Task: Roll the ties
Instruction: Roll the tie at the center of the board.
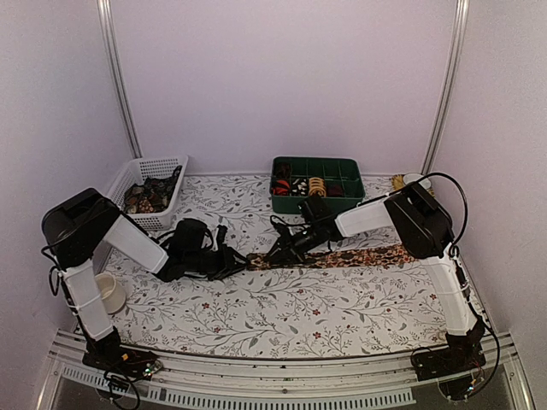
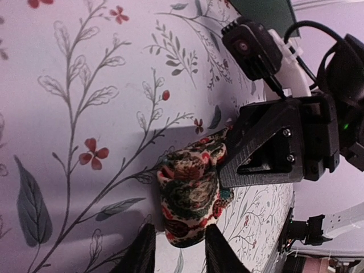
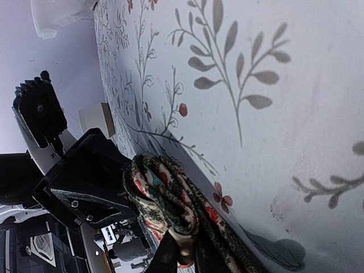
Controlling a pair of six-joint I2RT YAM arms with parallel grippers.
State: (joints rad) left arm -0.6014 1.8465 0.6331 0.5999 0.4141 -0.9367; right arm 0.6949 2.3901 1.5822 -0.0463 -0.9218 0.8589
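Tie (image 2: 190,199) end, at left hand (image 2: 179,251), right hand (image 3: 185,259)

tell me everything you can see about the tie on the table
The tie looks like soft woven fabric with a red, green and cream paisley print. Most of it lies flat as a strip across the floral table cover, running rightward. Its left end is bunched into a loose, partly made roll resting on the cover. The left gripper has that roll at its open fingertips, and the right gripper reaches around the folds from the opposite side.
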